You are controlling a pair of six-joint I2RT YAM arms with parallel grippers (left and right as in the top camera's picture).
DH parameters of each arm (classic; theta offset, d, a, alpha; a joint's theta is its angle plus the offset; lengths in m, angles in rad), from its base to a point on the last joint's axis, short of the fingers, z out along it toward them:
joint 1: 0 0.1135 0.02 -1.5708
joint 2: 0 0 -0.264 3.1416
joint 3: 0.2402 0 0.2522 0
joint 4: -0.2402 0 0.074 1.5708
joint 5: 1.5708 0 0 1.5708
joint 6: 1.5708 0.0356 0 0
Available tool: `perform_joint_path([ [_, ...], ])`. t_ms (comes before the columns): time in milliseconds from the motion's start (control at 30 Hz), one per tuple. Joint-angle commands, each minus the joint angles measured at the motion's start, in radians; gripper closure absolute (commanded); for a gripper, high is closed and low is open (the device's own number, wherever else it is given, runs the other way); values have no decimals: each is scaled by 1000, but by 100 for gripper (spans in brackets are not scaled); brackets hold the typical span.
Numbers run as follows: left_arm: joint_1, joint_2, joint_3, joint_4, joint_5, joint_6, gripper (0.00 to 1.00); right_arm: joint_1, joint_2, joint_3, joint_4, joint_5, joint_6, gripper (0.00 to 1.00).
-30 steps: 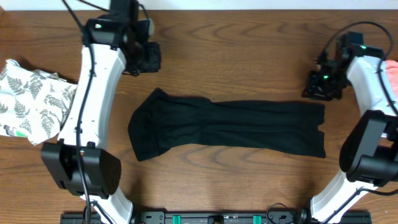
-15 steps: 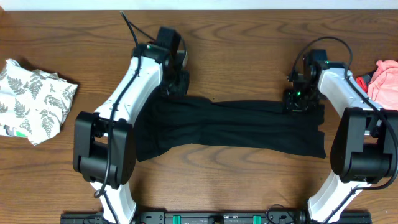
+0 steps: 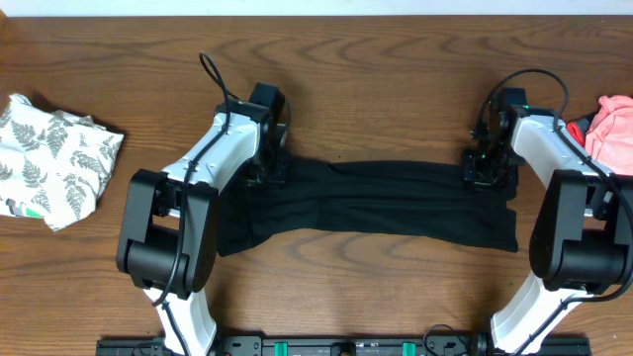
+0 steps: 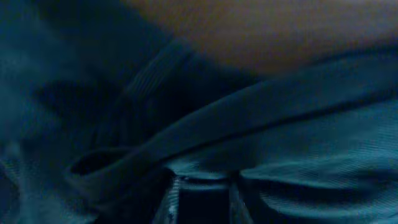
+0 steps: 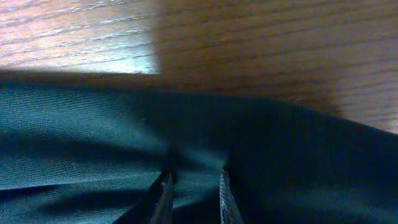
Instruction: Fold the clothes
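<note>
Overhead: black garment (image 3: 396, 203) lies flat at mid table (image 3: 376, 79), with its long axis running left-right, parallel to the far edge. The wider end points left and its lower left corner sags toward the near side. The narrower, squared end points right. Left gripper (image 3: 265, 170) is down on the garment's far left corner and right gripper (image 3: 489, 173) is down on its far right corner. The jaws can't be read from this view. White fern-print cloth (image 3: 54, 158) sits crumpled at the left edge, well apart from the garment. Pink cloth (image 3: 615, 127) is at the right edge, beside the right arm.

Left wrist: dark and blurred. The garment (image 4: 311, 155) fills most of the frame, and a raised ribbed fold crosses just above the left gripper (image 4: 204, 196). Bare wood (image 4: 261, 37) shows at the top. Cannot tell whether the fingers are clamped on the cloth or only resting on it.

Right wrist: the right gripper (image 5: 193, 186) has its fingertips part open over the fabric, not pinching it, and creases radiate from around them. The garment's edge (image 5: 74, 137) runs across the frame, with wood (image 5: 249, 43) beyond it.
</note>
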Motion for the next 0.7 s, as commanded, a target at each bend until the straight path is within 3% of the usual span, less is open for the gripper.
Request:
perform_joint_path([
  [0, 9, 4, -7, -12, -69, -19, 75, -17, -14, -9, 0, 55, 20, 76],
  [333, 9, -92, 82, 2, -86, -18, 74, -19, -14, -9, 7, 51, 20, 76],
  [367, 9, -113, 91, 13, -109, -19, 71, -19, -14, -9, 7, 51, 20, 76],
  [467, 11, -165, 94, 65, -189, -35, 50, -19, -14, -9, 7, 51, 20, 76],
  [667, 42, -171, 94, 149, -211, -37, 32, -19, -14, -9, 6, 51, 20, 76],
])
